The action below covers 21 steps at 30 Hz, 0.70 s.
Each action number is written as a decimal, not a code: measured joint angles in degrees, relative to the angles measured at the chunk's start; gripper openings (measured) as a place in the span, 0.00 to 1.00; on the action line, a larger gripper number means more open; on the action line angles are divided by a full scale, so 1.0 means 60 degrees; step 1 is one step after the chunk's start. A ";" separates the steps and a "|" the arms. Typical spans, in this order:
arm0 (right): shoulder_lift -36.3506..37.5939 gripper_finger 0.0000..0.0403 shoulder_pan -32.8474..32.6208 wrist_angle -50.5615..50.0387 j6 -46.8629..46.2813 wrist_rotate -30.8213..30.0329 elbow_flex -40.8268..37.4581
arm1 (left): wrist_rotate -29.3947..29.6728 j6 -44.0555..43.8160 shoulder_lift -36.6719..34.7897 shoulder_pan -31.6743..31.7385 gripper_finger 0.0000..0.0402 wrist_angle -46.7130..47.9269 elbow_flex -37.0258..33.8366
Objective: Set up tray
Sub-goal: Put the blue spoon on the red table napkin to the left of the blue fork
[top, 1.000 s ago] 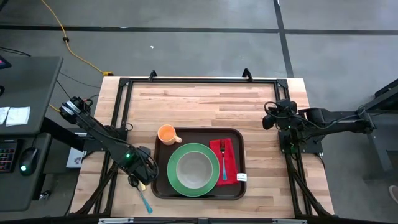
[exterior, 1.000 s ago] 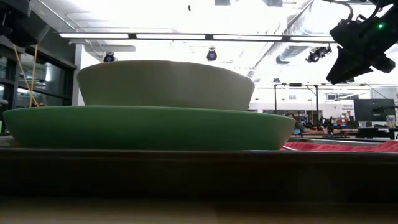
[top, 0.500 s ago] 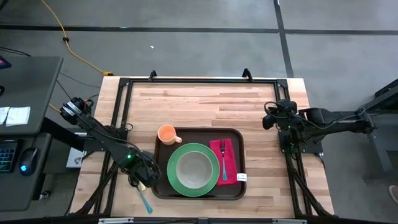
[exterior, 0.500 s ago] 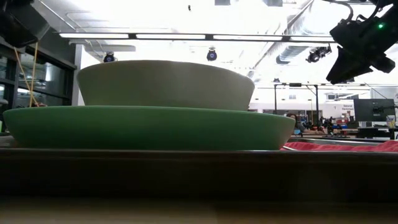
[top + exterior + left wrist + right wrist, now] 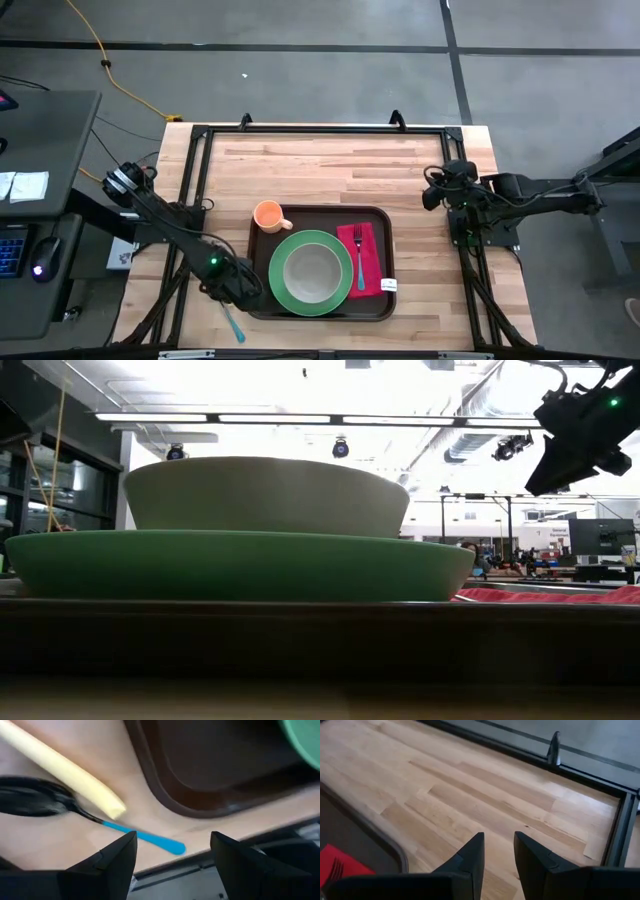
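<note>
The dark brown tray [image 5: 383, 222] lies at the table's near middle. It carries a green plate [image 5: 283, 290] with a pale bowl [image 5: 312, 270], an orange cup [image 5: 267, 214] and a red napkin [image 5: 370, 262] with a fork [image 5: 358, 255]. On the wood left of the tray's near-left corner [image 5: 190, 805] lie a blue-handled utensil with a black head [image 5: 145, 837] and a pale yellow handle [image 5: 65, 772]. My left gripper [image 5: 172, 851] hangs open above them, pointing steeply down and touching nothing. My right gripper [image 5: 499, 851] waits open at the table's right side, over bare wood.
A black frame rail [image 5: 320, 130] runs along the table's far edge and down both sides. The far half of the table [image 5: 330, 165] is bare wood. The blue handle [image 5: 235, 325] reaches close to the table's near edge. In the low view the bowl [image 5: 265, 495] and plate [image 5: 240, 565] fill the foreground.
My left gripper has moved toward the table's near edge and a little right, toward the tray's near-left corner. It has sunk slightly and tipped more steeply downward, staying open. In the high view it now covers the yellow handle. The right arm has kept still.
</note>
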<state>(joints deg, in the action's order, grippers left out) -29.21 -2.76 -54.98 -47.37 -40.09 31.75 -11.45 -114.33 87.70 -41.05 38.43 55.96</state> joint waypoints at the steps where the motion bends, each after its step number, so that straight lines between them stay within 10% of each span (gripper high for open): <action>1: -0.0001 0.21 0.0000 0.0000 0.0116 0.0074 0.0000 | 0.0010 -0.0004 0.0004 -0.0039 0.70 -0.0131 0.0000; 21: 0.0000 0.21 0.0000 0.0448 0.0301 0.0345 0.0000 | -0.1209 -0.0601 0.0721 -0.1064 0.70 -0.0321 0.0004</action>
<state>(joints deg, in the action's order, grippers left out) -29.21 -2.76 -52.30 -45.56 -38.02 31.75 -18.71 -117.94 92.03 -47.43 36.51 55.99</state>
